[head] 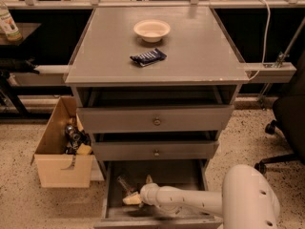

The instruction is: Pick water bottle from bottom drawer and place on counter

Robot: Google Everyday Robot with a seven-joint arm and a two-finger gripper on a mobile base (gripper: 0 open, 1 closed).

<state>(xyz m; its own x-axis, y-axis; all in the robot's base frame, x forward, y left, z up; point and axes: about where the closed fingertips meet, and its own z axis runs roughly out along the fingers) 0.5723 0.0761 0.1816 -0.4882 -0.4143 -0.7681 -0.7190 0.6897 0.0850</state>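
Currently the bottom drawer [109, 198] of the grey cabinet stands pulled well out, the lowest of three. The two drawers above it, each with a round knob, sit slightly forward of the cabinet face, the top drawer [155, 120] a little more than the middle drawer [155, 151].

The white robot arm [190, 202] enters from the lower right and reaches leftward into the bottom drawer. The gripper [135, 195] is inside the drawer, low over its floor and towards the left half. Whether the gripper is spread or closed cannot be told from this view, nor whether it has hold of anything.

The water bottle [124, 183] lies on its side on the drawer floor, just up and left of the gripper and close against it. Contact between the two cannot be confirmed.

The counter [200, 51] carries two items: a pale bowl [151, 30] near the back centre, upright, and a dark blue packet [148, 57] lying flat in front of it, apart from the bowl.

An open cardboard box [59, 168] stands on the speckled floor just left of the cabinet, holding assorted objects too small to identify. A black office chair [288, 123] is at the right edge. A green-labelled bottle [8, 25] stands upright at the far upper left.
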